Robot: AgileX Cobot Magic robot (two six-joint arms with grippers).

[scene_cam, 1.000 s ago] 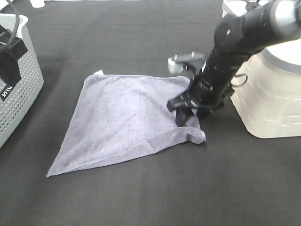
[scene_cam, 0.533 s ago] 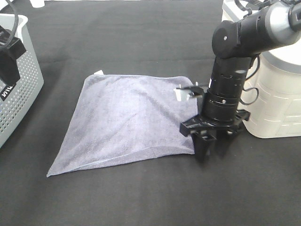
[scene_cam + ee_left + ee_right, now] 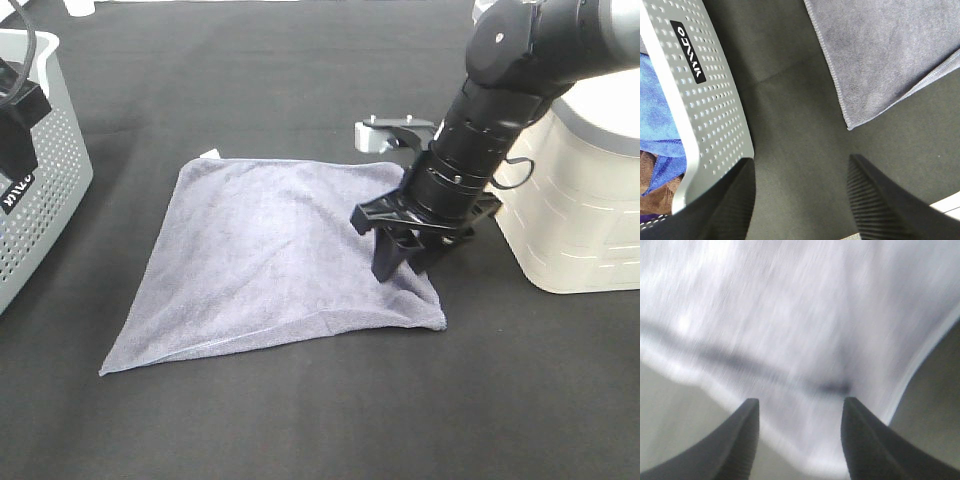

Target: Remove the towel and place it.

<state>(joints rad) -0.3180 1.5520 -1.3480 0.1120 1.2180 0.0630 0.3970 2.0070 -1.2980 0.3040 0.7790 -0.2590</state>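
Towel lies spread on the black bench, one corner directly beneath the right claw. The fingers partly hide that corner, and the wrist view there is blurred. Right claw: jaws parted over the cloth, nothing gripped; contact cannot be confirmed. Left claw: parted, empty, clear of the towel's edge, beside a perforated basket that the view cuts off.

the right arm is black, built of round stacked sections with ribbed rings, turning silver-grey higher up. a thin black cable loops beside its wrist, and a grey metal bracket juts out. the right gripper and left gripper have black fingers with finely ridged inner faces.
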